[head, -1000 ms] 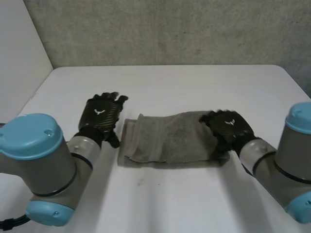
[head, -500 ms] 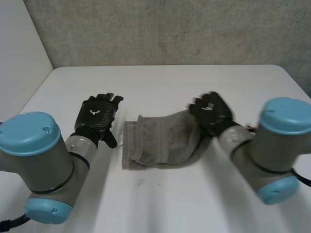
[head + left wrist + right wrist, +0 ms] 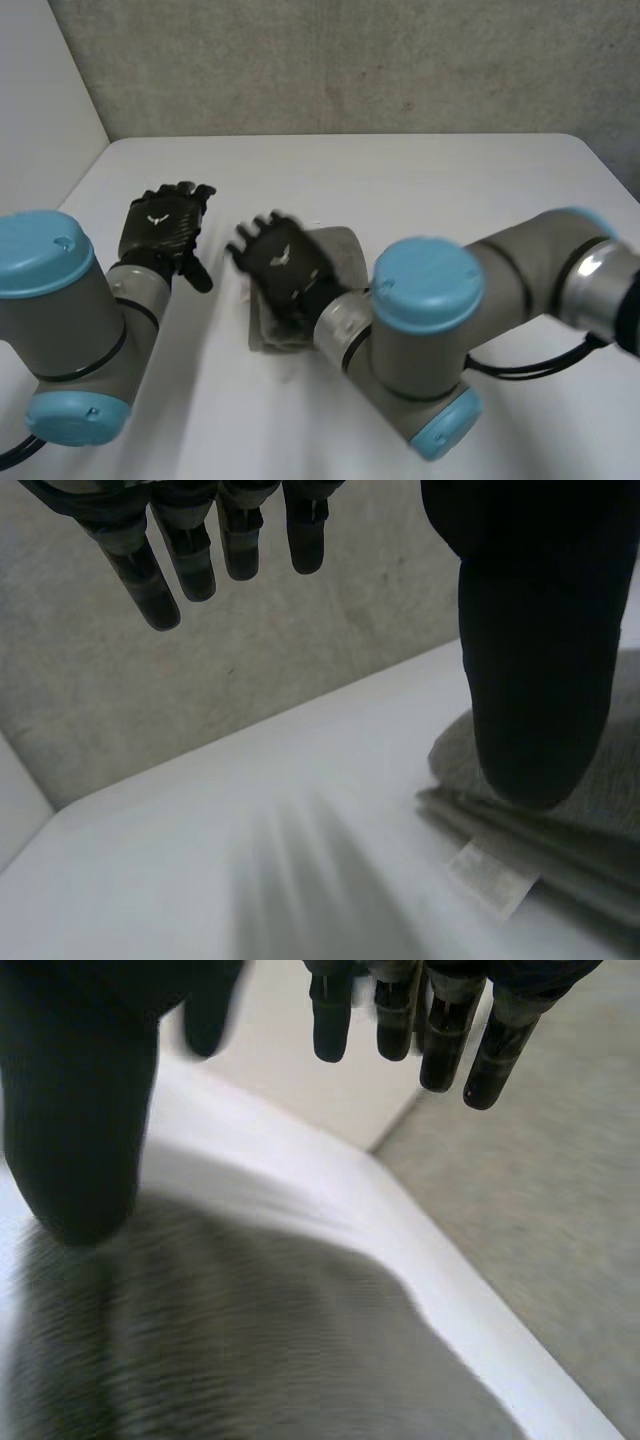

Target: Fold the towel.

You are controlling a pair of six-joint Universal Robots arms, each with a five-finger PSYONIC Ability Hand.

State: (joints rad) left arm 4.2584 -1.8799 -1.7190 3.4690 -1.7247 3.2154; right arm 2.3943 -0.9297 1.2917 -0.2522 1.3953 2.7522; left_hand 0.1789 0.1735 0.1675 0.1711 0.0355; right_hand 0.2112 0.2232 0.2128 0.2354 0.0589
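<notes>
R hand [image 3: 285,268] swings over to the towel's [image 3: 340,250] left end, so fold looks done. It & L hand [image 3: 163,225] are relaxed, holding nothing.

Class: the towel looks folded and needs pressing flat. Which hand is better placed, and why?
Probably the right: the right hand hangs open above the towel. The left hand, also open, is beside the towel over bare table.

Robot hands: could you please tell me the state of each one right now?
Left robot hand: open, holding nothing, beside the towel.
Right robot hand: open, over the towel.
</notes>
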